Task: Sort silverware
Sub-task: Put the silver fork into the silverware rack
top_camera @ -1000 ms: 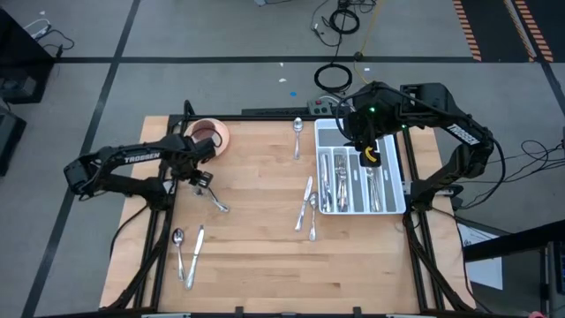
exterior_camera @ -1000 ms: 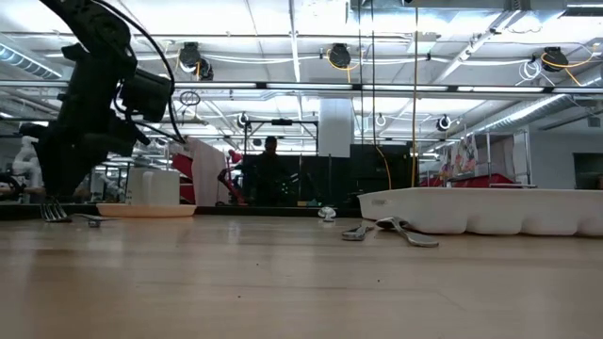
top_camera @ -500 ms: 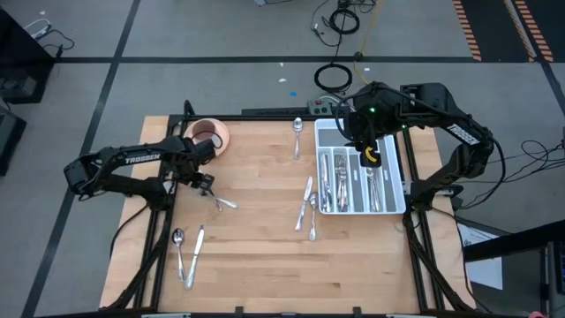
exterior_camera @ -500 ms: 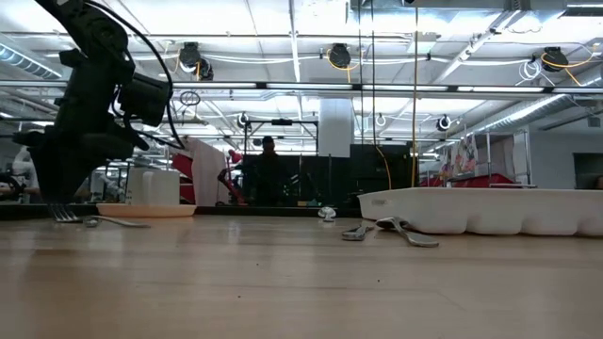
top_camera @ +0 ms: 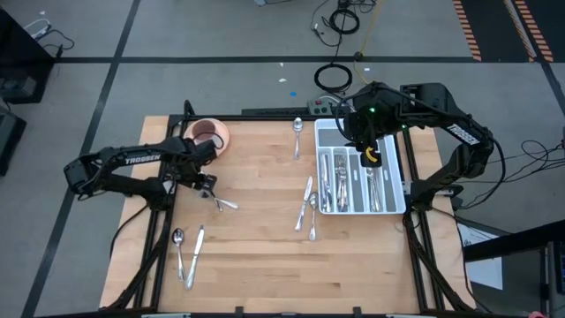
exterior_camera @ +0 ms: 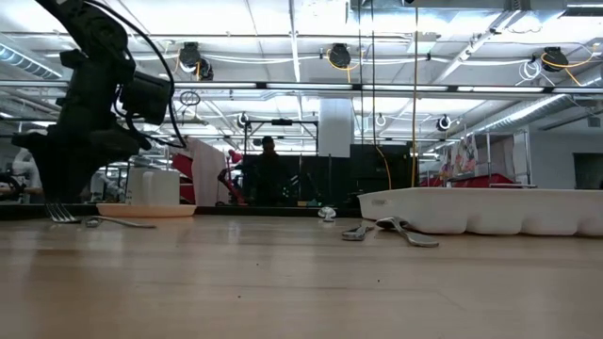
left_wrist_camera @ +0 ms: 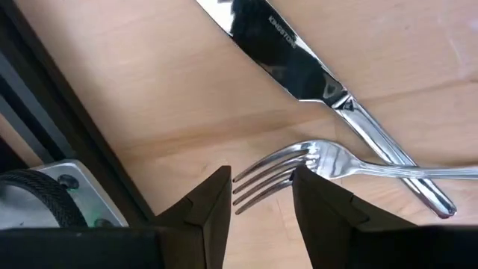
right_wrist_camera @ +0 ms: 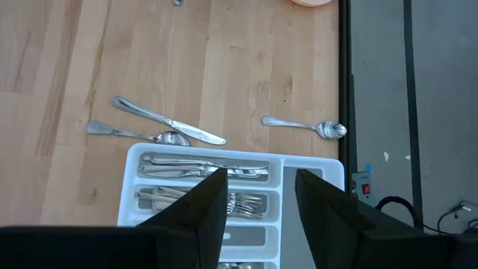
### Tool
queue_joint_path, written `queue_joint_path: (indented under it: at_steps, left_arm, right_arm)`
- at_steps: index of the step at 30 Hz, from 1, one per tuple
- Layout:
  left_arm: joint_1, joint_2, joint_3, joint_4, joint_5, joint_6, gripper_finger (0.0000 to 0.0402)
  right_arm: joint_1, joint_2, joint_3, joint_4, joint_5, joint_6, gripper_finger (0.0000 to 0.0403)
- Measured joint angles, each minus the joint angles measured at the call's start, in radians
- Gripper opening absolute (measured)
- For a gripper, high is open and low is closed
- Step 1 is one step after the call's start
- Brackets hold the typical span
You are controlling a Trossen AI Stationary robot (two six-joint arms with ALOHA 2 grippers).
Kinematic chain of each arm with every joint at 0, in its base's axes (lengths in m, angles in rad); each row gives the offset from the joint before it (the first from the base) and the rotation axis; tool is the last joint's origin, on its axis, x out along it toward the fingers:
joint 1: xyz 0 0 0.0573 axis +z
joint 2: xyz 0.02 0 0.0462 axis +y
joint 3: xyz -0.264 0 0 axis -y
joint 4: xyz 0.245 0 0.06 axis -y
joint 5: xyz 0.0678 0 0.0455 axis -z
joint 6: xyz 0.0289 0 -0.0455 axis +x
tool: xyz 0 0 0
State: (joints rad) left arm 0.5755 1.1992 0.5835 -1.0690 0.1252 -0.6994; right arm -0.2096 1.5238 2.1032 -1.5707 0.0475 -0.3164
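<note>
From overhead, the left gripper (top_camera: 206, 187) sits low at the table's nine o'clock side, over a fork (top_camera: 222, 203) and knife.

Left wrist view: fingers (left_wrist_camera: 211, 205) spread, straddling the fork's tines (left_wrist_camera: 278, 175) without pinching, probably lining up a pickup; the knife (left_wrist_camera: 299, 71) crosses its handle, crowding the grab.

Right wrist view: the right gripper (right_wrist_camera: 260, 198) hangs spread and empty above the white tray (right_wrist_camera: 314, 168) at three o'clock.
</note>
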Motion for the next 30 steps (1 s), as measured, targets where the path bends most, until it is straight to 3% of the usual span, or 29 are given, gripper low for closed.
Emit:
queue_joint_path:
  at_steps: [4,18,30]
  left_arm:
    - [-0.015,0.000,-0.004,0.013,0.009,-0.002,0.0132]
    - [-0.070,-0.003,-0.032,0.074,0.094,-0.020,0.0016]
    - [-0.134,0.001,0.068,0.128,0.133,-0.028,0.0003]
  right_arm:
    - [0.000,0.000,0.000,0.000,0.000,0.000,0.0150]
    - [0.000,0.000,0.000,0.000,0.004,-0.008,0.0150]
    - [0.000,0.000,0.000,0.000,0.005,-0.013,0.0150]
